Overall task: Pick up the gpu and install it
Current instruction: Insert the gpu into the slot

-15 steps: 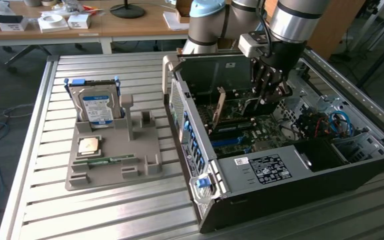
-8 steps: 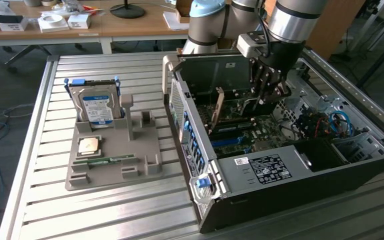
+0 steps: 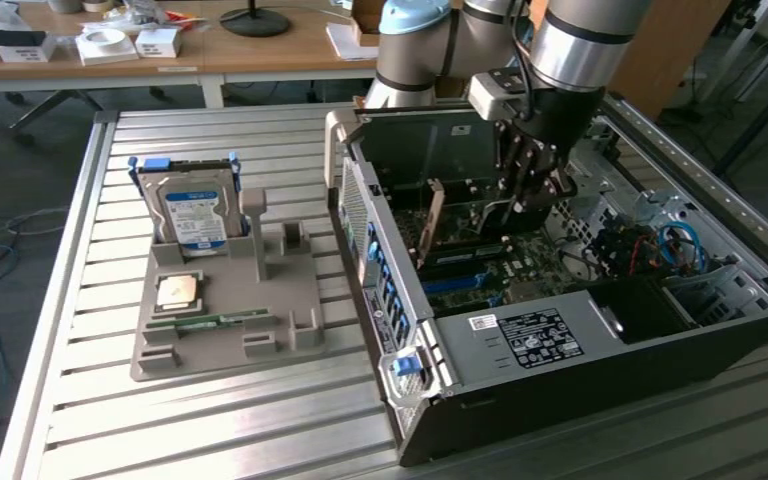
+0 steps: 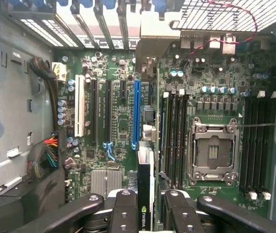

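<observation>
The gpu (image 4: 145,167) gripped edge-on by the tool (image 4: 149,198) (partly closed); blue slot (image 4: 136,114) beside, case walls (image 4: 11,97) around.

Only one word can be read with certainty. The graphics card (image 4: 144,213) carries a green emblem with pale lettering along its edge, reading "NVIDIA". On the computer case (image 3: 464,400) sits a white label (image 3: 539,339) with dense black print and a barcode-like block, and just beside it a small white sticker (image 3: 480,322) — neither is legible. The hard drive (image 3: 195,212) bears a blue-and-white label — its print is unreadable too.
</observation>
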{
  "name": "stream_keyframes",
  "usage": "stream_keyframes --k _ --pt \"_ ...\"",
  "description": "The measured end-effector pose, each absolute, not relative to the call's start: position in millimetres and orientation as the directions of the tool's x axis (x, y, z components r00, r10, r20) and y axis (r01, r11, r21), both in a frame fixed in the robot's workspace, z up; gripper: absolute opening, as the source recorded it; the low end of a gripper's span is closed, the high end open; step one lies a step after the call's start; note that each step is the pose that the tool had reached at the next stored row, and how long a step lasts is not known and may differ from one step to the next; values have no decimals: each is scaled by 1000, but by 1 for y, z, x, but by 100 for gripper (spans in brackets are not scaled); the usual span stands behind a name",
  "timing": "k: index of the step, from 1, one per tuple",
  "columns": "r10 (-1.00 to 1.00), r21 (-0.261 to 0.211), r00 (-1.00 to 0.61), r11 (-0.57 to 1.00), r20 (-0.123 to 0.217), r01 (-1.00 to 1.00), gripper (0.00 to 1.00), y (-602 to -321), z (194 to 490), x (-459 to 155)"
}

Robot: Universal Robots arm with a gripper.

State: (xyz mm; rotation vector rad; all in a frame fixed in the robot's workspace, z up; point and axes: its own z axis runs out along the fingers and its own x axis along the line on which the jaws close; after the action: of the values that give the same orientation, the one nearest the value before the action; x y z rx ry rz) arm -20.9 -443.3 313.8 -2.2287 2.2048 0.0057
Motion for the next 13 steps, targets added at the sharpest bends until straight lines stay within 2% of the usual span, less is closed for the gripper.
stream_keyframes --k 13 --pt "-1000 -15 10 -10 -7 -1000 26 -443 298 -25"
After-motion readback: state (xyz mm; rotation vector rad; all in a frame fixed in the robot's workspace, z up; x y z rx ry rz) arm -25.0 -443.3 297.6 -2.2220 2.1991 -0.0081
